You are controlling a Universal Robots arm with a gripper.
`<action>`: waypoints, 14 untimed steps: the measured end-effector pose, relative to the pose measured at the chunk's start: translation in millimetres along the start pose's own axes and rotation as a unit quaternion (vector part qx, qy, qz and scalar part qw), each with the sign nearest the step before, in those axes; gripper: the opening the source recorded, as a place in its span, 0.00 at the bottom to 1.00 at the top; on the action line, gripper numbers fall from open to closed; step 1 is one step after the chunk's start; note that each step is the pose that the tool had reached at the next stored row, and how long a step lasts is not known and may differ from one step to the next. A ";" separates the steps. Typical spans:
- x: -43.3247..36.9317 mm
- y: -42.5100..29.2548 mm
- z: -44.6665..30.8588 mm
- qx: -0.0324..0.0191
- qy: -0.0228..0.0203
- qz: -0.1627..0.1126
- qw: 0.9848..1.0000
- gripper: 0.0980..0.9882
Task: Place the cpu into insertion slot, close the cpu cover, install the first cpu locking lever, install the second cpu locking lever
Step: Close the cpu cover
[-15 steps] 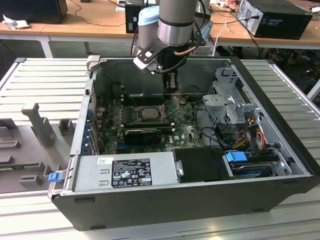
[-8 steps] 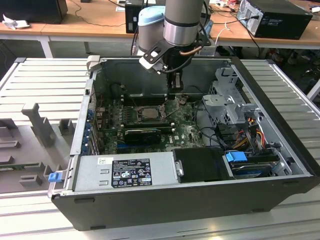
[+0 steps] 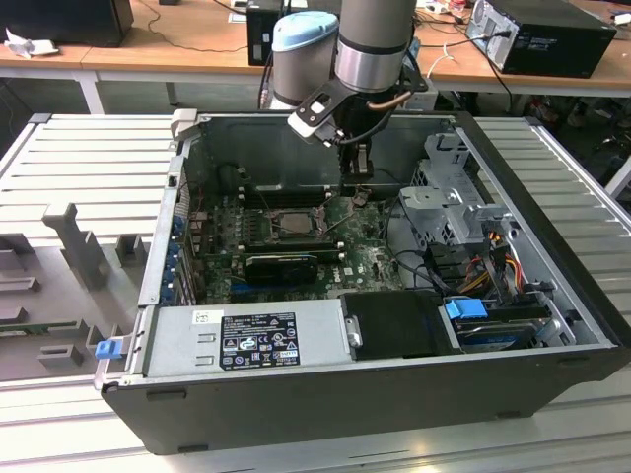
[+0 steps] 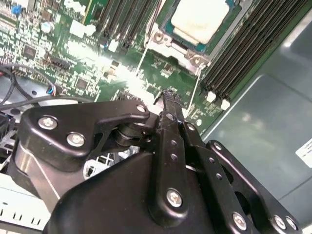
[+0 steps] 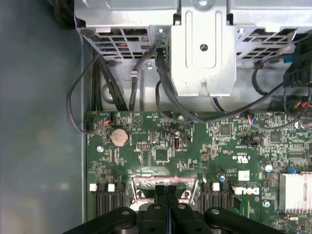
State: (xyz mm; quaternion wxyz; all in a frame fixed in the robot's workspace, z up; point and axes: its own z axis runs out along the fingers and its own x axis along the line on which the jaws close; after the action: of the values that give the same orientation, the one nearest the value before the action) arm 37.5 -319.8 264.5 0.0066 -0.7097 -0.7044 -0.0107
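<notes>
a robot arm's gripper [image 3: 360, 195] hangs inside an open computer case [image 3: 394, 394], fingers pressed together with nothing seen between them. its tips sit low over the green motherboard [image 5: 146, 129], just beside the socket where the cpu [image 4: 200, 19] lies seated with the cpu cover [image 4: 166, 40] apparently down around it. a thin wire locking lever [image 4: 197, 92] runs near the fingertips, latched or not cannot be told, and the likely hazard is the closed tips slipping off so slender a rod and scraping board parts or the white memory slot clips [image 4: 217, 100].
</notes>
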 end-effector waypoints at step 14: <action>-0.2 27.5 18.5 0.000 0.000 -0.001 1.000 0.01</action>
State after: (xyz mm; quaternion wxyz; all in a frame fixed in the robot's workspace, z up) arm 65.1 -319.7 246.2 0.0065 -0.7091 -0.7050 -0.0107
